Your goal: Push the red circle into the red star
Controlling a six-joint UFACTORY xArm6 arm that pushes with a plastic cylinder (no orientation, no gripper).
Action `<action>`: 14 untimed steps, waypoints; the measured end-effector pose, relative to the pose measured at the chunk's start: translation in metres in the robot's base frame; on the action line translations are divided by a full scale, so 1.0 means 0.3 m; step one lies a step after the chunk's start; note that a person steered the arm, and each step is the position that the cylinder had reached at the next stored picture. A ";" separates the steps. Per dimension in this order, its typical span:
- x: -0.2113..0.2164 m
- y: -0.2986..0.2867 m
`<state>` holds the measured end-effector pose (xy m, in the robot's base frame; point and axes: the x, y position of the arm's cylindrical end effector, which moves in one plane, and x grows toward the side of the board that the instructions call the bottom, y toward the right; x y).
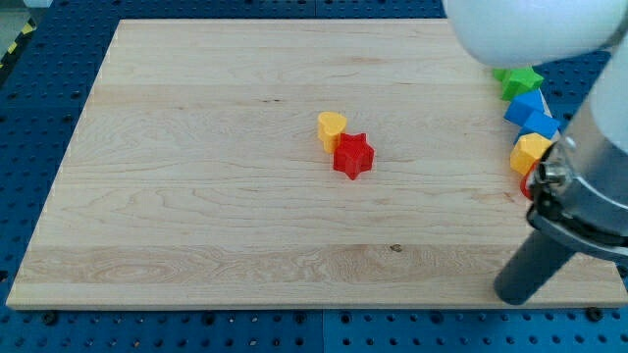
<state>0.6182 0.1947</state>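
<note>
**A:** As only the camera view is given, where is my tip to be found in it?

**B:** It is seen low at the view's right, set down on the wooden desk close to the bottom edge. The dark rod rises from it up and to the view's right into the grey arm body. It is a single rod end, so nothing is clamped by it, and no block is touched by it.

**A:** Where is the red star placed relative to my tip?

**B:** It is found well apart from my tip, up and towards the view's left, near the middle of the desk. A yellow heart-shaped block is pressed against its upper left side.

**A:** And the red circle?

**B:** Only a sliver of a red block is shown, above my tip and slightly to the view's right, at the edge of the arm body. Most of it is hidden by the arm, so its shape cannot be made out.

**A:** What else is seen beyond my tip?

**B:** A column of blocks is ranged above that red block along the desk's right side. A yellow block is seen just above the red one, then a lower blue block touching an upper blue block, and farthest from my tip a green star, partly covered by the white arm housing at the view's top.
</note>
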 end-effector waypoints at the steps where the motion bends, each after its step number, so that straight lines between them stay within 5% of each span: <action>1: -0.001 0.132; 3: -0.010 0.386; 6: -0.096 0.501; 9: -0.329 0.499; 14: -0.391 0.320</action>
<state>0.5010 0.2906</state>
